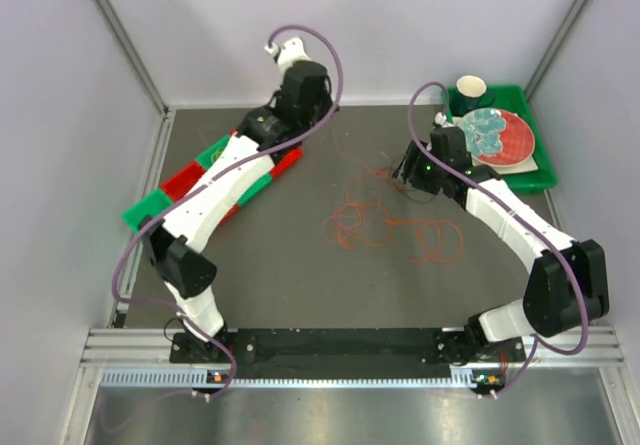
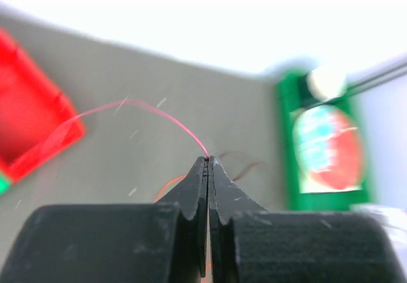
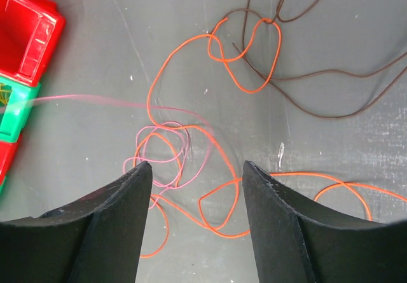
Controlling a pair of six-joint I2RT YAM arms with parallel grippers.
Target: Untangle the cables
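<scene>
The cables (image 1: 390, 223) lie in a loose heap on the dark bench (image 1: 300, 285), about in the middle, between the two arms. The left claw (image 2: 208, 160) is pressed together and pinches a thin pink cable (image 2: 159, 112) right at its tips. From there the strand rises in an arc and goes to the left, toward a red bin (image 2: 28, 114).

The right claw (image 3: 197, 172) is spread wide and points down at the heap, with nothing between its fingers. Under it, in the right wrist view, the pink cable makes small loops that cross an orange cable (image 3: 254, 60). One pink strand runs off to the left — blurred — toward the red bin and a green bin (image 3: 16, 117). Farther from this claw the orange cable forms a loop which is interlaced with a dark brown cable (image 3: 331, 73).

At the far right corner of the bench a green tray (image 1: 540, 177) carries a red plate (image 1: 515, 145) and a cup (image 1: 471, 90).
</scene>
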